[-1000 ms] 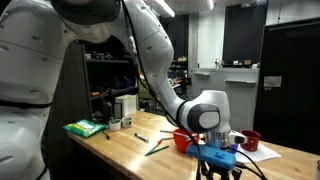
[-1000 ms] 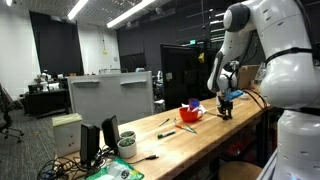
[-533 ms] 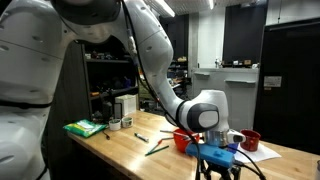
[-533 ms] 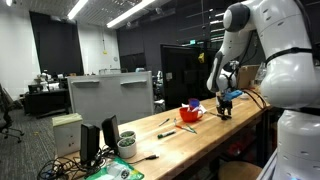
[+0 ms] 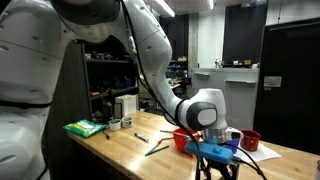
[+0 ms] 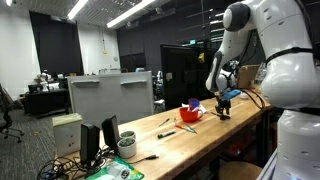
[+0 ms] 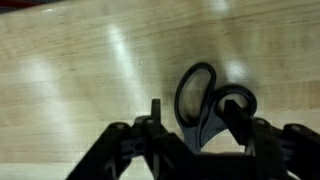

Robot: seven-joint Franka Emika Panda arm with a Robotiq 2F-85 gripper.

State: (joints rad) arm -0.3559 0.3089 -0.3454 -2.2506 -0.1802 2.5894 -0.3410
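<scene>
Honestly, the gripper [image 7: 200, 118] hangs low over the wooden table [image 7: 80, 70] with its 2 fingers spread apart around the handles of the black scissors [image 7: 212, 122] lying flat there, so I'd call this the releasing stage, and next needs a lift away from the scissors.

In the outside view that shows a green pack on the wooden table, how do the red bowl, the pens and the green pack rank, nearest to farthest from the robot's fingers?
Counting from the fingers:
1. Red bowl, on the table right beside them.
2. Pens, further along the tabletop, past the bowl.
3. Green pack, at the table's far end, by the containers.
</scene>
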